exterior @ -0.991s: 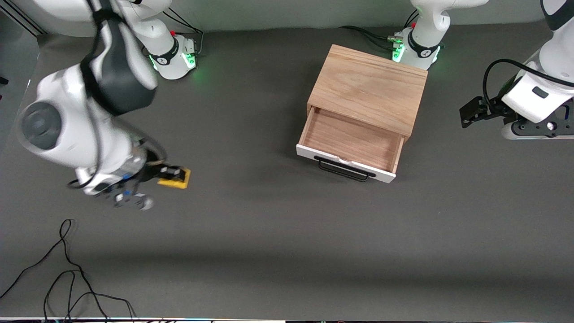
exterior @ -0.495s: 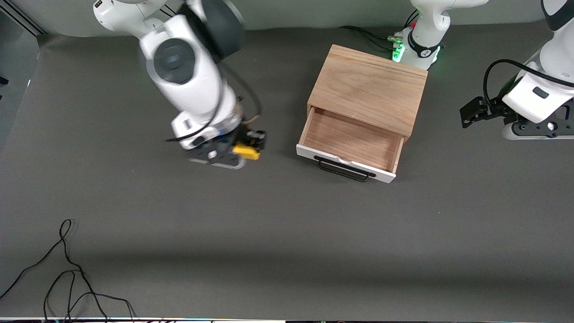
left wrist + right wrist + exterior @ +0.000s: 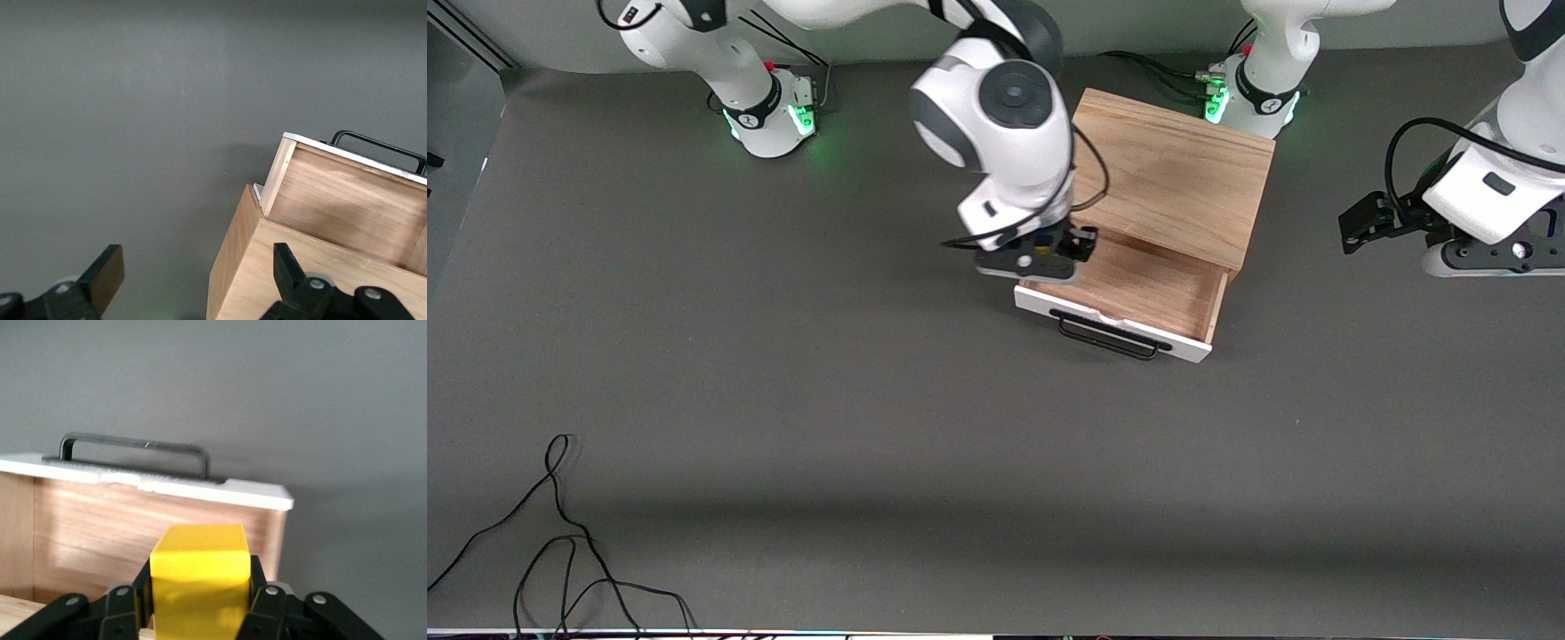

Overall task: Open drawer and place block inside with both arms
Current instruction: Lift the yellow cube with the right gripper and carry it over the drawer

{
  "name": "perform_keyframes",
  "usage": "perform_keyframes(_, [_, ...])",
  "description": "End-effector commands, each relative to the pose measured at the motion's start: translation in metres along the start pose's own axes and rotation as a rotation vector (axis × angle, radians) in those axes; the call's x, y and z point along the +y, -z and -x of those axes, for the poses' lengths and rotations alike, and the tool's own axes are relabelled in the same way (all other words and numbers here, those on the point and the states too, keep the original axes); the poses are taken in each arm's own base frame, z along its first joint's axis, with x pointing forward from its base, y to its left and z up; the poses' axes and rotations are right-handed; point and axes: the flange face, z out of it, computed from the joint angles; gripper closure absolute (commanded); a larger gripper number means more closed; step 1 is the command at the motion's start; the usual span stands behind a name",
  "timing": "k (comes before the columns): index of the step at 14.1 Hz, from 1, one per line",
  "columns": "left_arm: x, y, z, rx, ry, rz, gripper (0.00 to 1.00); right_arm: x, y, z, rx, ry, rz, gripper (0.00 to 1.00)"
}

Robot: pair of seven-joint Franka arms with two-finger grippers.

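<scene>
The tabletop point(image 3: 871, 444) is covered in a matt dark grey sheet, smooth and even. The box point(image 3: 1169, 173) is light oak with visible grain and a satin finish; the drawer point(image 3: 1138, 284) inside is a browner wood with a soft sheen, its front painted smooth white, chipped along the top edge. The handle point(image 3: 1110, 336) looks like thin black metal wire. The block point(image 3: 200, 583) is smooth, slightly glossy yellow. The arms point(image 3: 1005, 116) wear glossy white plastic shells with dark grey joints.
</scene>
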Motion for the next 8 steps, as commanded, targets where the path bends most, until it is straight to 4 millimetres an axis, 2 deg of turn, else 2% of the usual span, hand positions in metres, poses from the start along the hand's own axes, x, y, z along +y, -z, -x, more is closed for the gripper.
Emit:
perform_keyframes(1, [-0.001, 0.003, 0.004, -0.004, -0.017, -0.006, 0.00, -0.022, -0.027, 0.020, 0.025, -0.018, -0.014, 1.00])
perform_keyframes(2, [-0.001, 0.003, 0.004, -0.003, -0.017, -0.006, 0.00, -0.028, -0.045, 0.027, 0.028, -0.028, -0.014, 1.00])
perform_keyframes(4, [-0.001, 0.004, 0.004, -0.001, -0.017, -0.006, 0.00, -0.032, -0.067, 0.033, 0.032, -0.042, -0.010, 1.00])
perform_keyframes(5, [-0.001, 0.003, 0.004, -0.004, -0.017, -0.006, 0.00, -0.032, -0.074, 0.034, 0.031, -0.042, -0.004, 1.00])
perform_keyframes(6, [-0.002, 0.003, 0.004, -0.006, -0.016, -0.006, 0.00, -0.037, -0.081, 0.044, 0.030, -0.041, -0.002, 1.00])
perform_keyframes(8, [-0.003, 0.003, 0.004, -0.006, -0.014, -0.006, 0.00, -0.037, -0.091, 0.047, 0.029, -0.048, 0.002, 1.00])
